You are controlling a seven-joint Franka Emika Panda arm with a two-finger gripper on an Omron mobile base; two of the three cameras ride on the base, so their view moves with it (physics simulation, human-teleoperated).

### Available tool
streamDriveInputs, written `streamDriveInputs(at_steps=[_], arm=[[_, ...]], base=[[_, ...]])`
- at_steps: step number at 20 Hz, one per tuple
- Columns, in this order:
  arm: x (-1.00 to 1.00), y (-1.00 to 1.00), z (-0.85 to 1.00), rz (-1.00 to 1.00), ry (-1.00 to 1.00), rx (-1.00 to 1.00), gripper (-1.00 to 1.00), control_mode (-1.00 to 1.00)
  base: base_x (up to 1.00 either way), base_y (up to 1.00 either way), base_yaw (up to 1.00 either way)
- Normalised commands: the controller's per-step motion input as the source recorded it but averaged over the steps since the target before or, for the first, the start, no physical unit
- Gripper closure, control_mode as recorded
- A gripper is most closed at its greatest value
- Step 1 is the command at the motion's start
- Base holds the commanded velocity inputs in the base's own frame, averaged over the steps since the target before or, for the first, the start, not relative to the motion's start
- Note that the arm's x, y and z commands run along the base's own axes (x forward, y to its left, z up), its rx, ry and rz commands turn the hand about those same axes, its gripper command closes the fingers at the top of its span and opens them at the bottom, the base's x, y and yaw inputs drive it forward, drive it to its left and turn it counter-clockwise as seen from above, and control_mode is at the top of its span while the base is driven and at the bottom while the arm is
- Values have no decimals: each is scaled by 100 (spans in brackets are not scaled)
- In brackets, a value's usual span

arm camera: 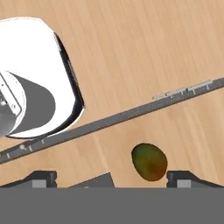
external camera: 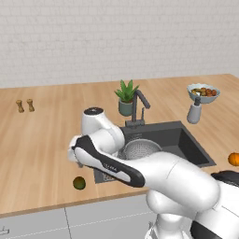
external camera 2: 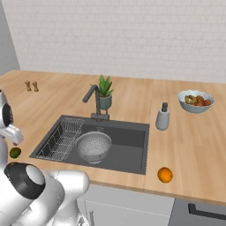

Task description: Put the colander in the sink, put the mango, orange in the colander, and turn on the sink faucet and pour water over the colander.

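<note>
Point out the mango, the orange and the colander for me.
mango [arm camera: 149, 161], hand view, middle of its green skin.
orange [external camera 2: 165, 175], right base view, centre of the fruit.
colander [external camera 2: 93, 147], right base view, inside of the perforated bowl.

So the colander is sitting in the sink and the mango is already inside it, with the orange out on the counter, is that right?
Not quite. The colander is in the sink and the orange is on the counter, but the mango also lies on the counter, left of the sink, not in the colander. The left base view shows it.
</note>
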Motion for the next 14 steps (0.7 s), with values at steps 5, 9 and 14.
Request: streamDriveInputs(at_steps=[5,9,14], arm=[[27,24,-57,5,-2,0,-100,-100],[34,30,-41,6,0,0,-100,-100],[35,30,-23,6,2,0,-100,-100]], base=[[0,0,0],[0,0,0],[0,0,0]])
